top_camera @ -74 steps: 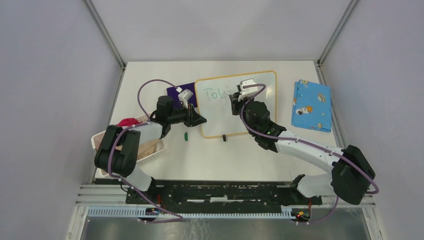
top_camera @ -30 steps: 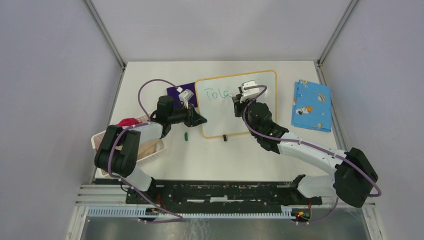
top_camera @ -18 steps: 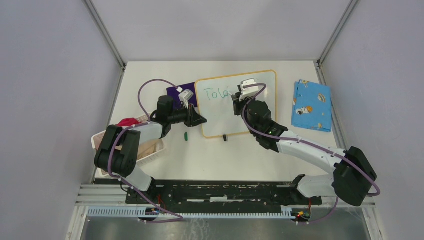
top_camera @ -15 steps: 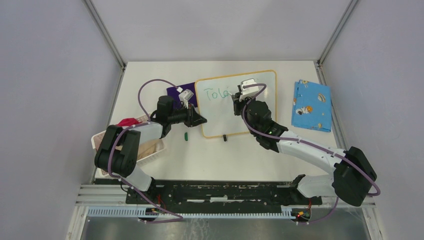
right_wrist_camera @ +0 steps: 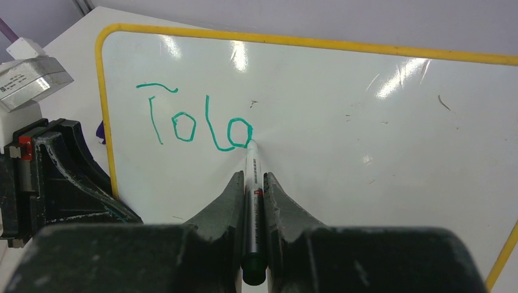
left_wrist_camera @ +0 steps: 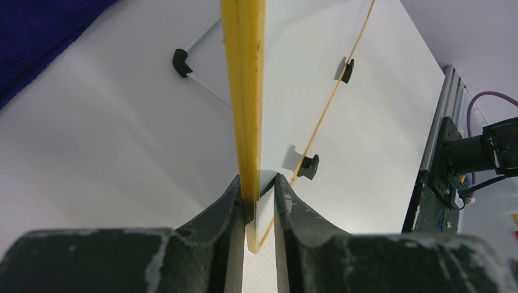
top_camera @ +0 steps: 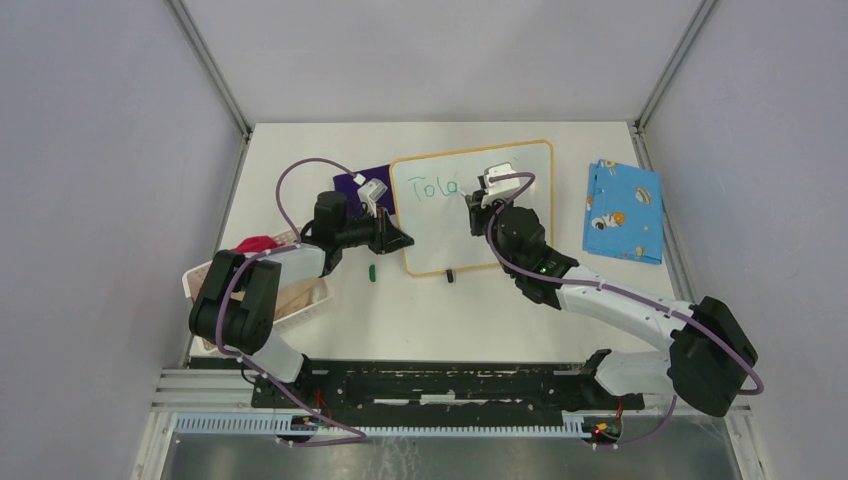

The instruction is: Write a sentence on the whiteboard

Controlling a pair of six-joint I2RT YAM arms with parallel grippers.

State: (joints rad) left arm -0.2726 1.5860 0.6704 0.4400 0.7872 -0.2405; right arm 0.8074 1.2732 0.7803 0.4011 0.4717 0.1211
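The right gripper (right_wrist_camera: 252,178) is clamping a marker (right_wrist_camera: 252,204) between its two fingers, with the barrel running forward along the gap. The marker tip is touching the whiteboard (right_wrist_camera: 366,110) at the lower right of the last green letter. The right gripper (top_camera: 478,208) is hanging over the upper middle of the whiteboard (top_camera: 440,240) in the top view.

The left gripper (left_wrist_camera: 256,183) is gripping the yellow-orange frame of the whiteboard (left_wrist_camera: 244,91), one finger on each face of the edge. In the top view the left gripper (top_camera: 400,240) is sitting at the board's left edge, toward its near corner.

The whiteboard is sitting at the middle of the far half of the tabletop (top_camera: 450,320), slightly rotated. The sentence (right_wrist_camera: 195,125) is showing only its first green letters, reading roughly "Tola", in the upper left of the board. In the top view the sentence (top_camera: 437,187) is lying just left of the right gripper.

Surrounding items:
- A dark purple cloth (top_camera: 352,181) is lying just beside the board's left edge.
- A blue patterned cloth (top_camera: 622,210) is lying well apart to the right.
- A small green object (top_camera: 371,271) is lying on the tabletop near the board's near left corner.
- A basket (top_camera: 300,298) is standing at the tabletop's left edge.
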